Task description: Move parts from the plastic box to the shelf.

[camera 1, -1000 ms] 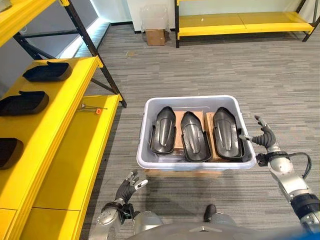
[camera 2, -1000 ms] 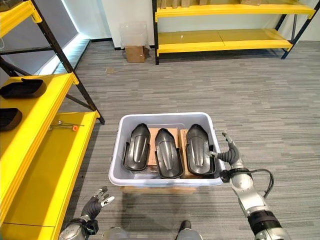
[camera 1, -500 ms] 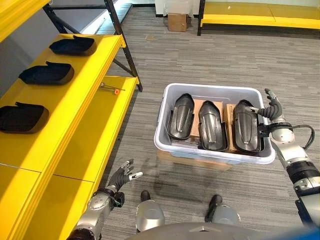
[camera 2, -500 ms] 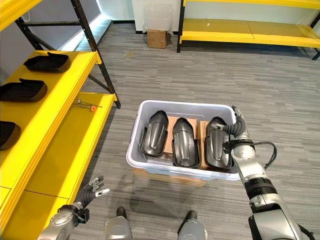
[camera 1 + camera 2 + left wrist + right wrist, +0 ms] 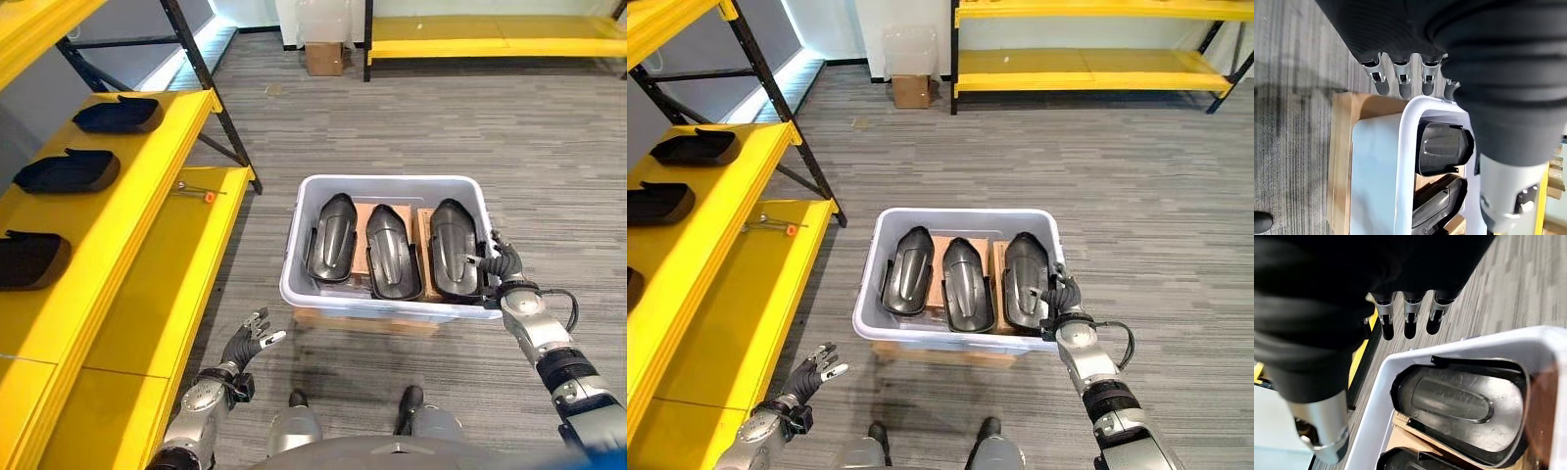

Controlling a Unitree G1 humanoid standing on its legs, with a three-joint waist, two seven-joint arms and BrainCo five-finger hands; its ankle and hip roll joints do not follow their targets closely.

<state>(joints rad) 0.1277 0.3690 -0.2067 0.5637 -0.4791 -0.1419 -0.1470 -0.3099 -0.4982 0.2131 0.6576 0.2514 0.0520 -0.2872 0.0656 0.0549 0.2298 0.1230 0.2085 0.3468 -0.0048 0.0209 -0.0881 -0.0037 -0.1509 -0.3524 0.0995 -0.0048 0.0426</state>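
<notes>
1. Your right hand (image 5: 501, 264) has dropped to the grey plastic box's (image 5: 384, 304) right rim, fingers relaxed.
2. Left hand (image 5: 247, 345) hangs open.
3. Three black parts (image 5: 393, 251) lie inside the box.

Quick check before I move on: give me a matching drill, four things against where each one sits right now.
Things:
1. right hand
2. left hand
3. plastic box
4. small tool with an orange end

Places:
A. on the lower yellow shelf board
B. low over the floor, beside the shelf, fingers spread
C. at the box's right rim, by the rightmost black part
D. on a brown base on the floor, holding three black parts

Pairs: 1-C, 2-B, 3-D, 4-A
</notes>
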